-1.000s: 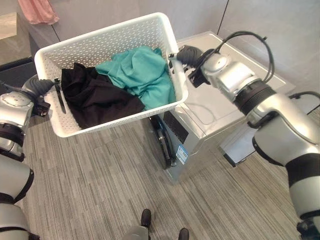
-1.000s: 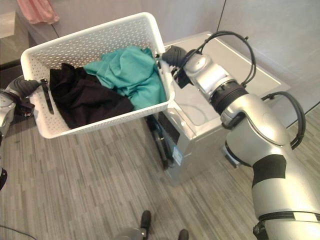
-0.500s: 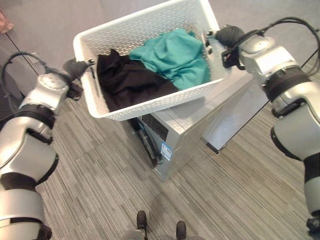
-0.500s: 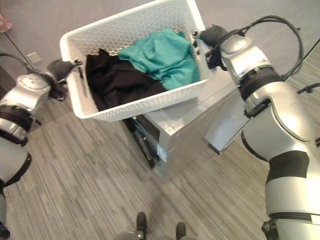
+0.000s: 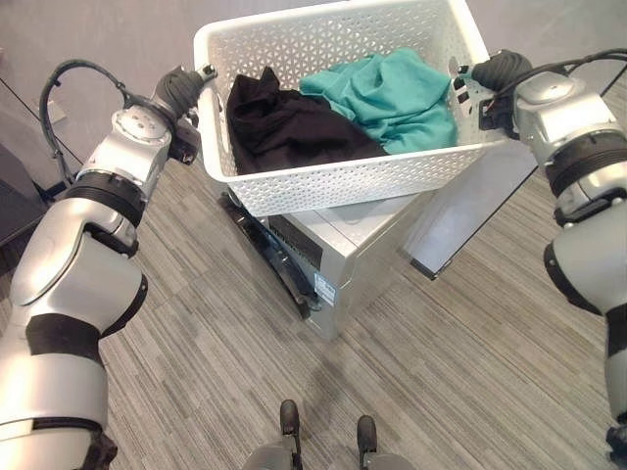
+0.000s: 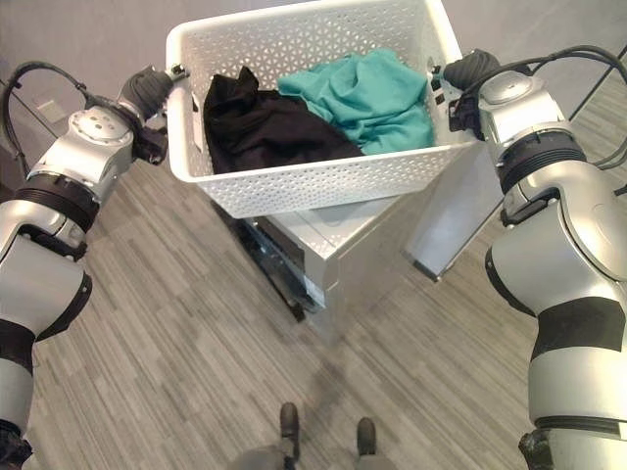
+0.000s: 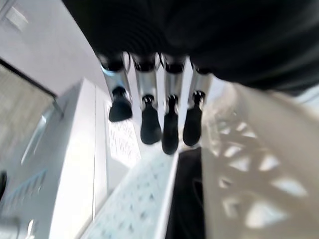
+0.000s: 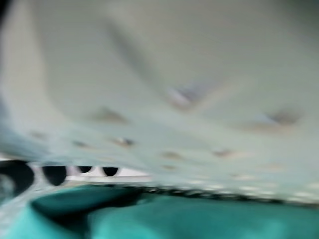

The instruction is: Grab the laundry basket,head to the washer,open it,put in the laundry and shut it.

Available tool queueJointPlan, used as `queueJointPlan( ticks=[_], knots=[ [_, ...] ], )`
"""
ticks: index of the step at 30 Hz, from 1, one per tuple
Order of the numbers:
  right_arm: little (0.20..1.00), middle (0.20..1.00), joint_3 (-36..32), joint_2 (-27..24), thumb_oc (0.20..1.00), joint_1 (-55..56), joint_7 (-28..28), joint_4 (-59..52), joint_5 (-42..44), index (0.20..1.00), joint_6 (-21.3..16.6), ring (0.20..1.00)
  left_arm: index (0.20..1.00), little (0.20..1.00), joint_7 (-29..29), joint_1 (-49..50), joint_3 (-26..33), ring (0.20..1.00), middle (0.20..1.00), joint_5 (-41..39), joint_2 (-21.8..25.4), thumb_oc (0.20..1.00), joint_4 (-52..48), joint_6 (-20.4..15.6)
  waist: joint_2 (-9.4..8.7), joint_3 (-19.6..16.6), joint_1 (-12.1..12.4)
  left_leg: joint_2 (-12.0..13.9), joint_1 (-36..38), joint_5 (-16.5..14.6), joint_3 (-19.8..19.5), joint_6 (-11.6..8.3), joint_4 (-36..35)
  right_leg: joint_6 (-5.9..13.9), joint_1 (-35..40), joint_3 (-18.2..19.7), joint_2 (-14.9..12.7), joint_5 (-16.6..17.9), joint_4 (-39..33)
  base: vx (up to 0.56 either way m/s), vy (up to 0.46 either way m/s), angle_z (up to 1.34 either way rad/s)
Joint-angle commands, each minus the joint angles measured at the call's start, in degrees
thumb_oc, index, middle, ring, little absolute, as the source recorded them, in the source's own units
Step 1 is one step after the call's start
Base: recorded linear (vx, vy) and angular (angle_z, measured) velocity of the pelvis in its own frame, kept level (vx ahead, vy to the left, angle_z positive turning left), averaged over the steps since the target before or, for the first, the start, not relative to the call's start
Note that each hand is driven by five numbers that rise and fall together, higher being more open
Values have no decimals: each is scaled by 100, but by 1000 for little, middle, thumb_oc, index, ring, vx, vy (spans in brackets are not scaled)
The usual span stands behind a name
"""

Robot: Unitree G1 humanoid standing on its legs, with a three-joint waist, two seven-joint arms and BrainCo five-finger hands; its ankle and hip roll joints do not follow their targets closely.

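While the white laundry basket (image 5: 343, 98) is carried between both arms, the left eye view shows it held above the top of the grey washer (image 5: 338, 257), whose dark round door (image 5: 269, 259) on the front face appears closed. Inside the basket a black garment (image 5: 289, 127) lies toward the robot's left end and a teal garment (image 5: 392, 93) toward the right end. The left hand (image 5: 181, 90) meets the left end wall at its handle, and the right hand (image 5: 490, 73) meets the right end wall. In the right eye view the same arrangement appears, with the basket's base just above or resting on the washer's top; contact cannot be told. In the left wrist view the fingers (image 7: 149, 124) are curled down over the basket's rim (image 7: 239, 149), so the hand grips the end wall, with the washer's pale side beyond. In the right wrist view the perforated basket wall (image 8: 164, 89) sits very close, with teal cloth below it and dark fingertips (image 8: 55, 174) poking through at its handle slot, which suggests a closed grip there. The step in hand is judged to be the arrival at the washer with the load. The next move calls for setting the basket down on a stable surface, freeing one hand, and reaching the front door to open it.
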Motion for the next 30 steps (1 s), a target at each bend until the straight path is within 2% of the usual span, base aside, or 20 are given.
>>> queueJointPlan(
  ticks=[1, 5, 6, 7, 9, 15, 17, 23, 25, 28, 30],
  knots=[
    [1000, 1000, 47, 102, 1000, -1035, -397, 324, -36, 1000, -295, 1000, 200, 200, 359, -1266, -33, 200, 200, -44, -95, 200, 682, -146, -284, 536, 111, -46, -66, -365, -191, -257, -45, 697, 356, -200, -781, 374, -376, 35, 1, -1],
    [1000, 1000, 122, 202, 1000, -1057, -428, 368, -159, 1000, -295, 1000, 200, 200, 458, -1389, -38, 200, 200, 27, -179, 200, 765, -150, -287, 554, 110, -59, -116, -362, -207, -257, -45, 690, 317, -193, -787, 385, -376, 0, 0, 0],
    [1000, 1000, 142, 223, 1000, -1067, -440, 354, -188, 1000, -298, 1000, 329, 329, 482, -1383, -10, 329, 329, 28, -184, 329, 779, -145, -293, 564, 107, -61, -125, -360, -214, -255, -45, 686, 307, -188, -784, 383, -376, 0, 0, 0],
    [1000, 1000, 157, 253, 1000, -1083, -475, 316, -209, 1000, -318, 1000, 507, 507, 502, -1393, -14, 507, 507, 53, -196, 507, 790, -135, -293, 574, 102, -57, -137, -356, -220, -258, -45, 683, 300, -181, -781, 376, -376, 0, 0, 0],
    [1000, 1000, 177, 270, 1000, -1091, -503, 303, -268, 1000, -343, 1000, 1000, 1000, 511, -1399, -35, 1000, 1000, 152, -203, 1000, 834, -117, -304, 581, 101, -50, -137, -357, -228, -258, -45, 681, 296, -184, -777, 363, -376, 0, 0, 0],
    [1000, 1000, 569, 255, 1000, -1151, -635, 25, -1149, 1000, -541, 1000, 1000, 1000, 693, -1388, 46, 1000, 1000, 326, -219, 1000, 839, -158, -347, 622, 58, -27, -149, -346, -253, -260, -45, 660, 277, -166, -752, 321, -376, 0, 0, 0],
    [1000, 1000, 731, 192, 1000, -1187, -851, -259, -1792, 1000, -674, 1000, 1000, 1000, 818, -1318, 158, 1000, 1000, 428, -243, 1000, 745, -225, -366, 645, 33, -9, -159, -344, -258, -257, -45, 652, 257, -166, -751, 293, -376, 0, 0, 0],
    [1000, 1000, 887, 20, 1000, -1287, -998, -322, -2218, 1000, -744, 1000, 1000, 1000, 936, -1265, 237, 1000, 1000, 573, -257, 1000, 696, -280, -375, 660, 12, 11, -159, -340, -267, -264, -45, 650, 238, -162, -743, 279, -376, -4, -1, -1],
    [1000, 1000, 1166, -320, 1000, -1454, -1166, -416, -2846, 1000, -800, 1000, 1000, 1000, 1039, -1196, 298, 1000, 1000, 909, -319, 1000, 615, -296, -396, 653, -8, 23, -123, -332, -281, -264, -45, 642, 266, -151, -737, 264, -376, -39, -12, -2],
    [1000, 1000, 1193, -499, 1000, -1464, -1259, -520, -2992, 1000, -828, 1000, 1000, 1000, 1110, -1175, 308, 1000, 1000, 1118, -332, 1000, 532, -323, -399, 648, -5, 22, -88, -339, -276, -260, -45, 644, 295, -159, -738, 251, -376, 0, 0, 0],
    [1000, 1000, 1193, -831, 1000, -1449, -1411, -697, -3241, 1000, -874, 1000, 1000, 1000, 1262, -1067, 358, 1000, 1000, 1485, -357, 1000, 339, -337, -399, 640, 6, 18, -46, -350, -277, -253, -45, 644, 339, -188, -748, 235, -376, -30, -22, 0]
  ],
)
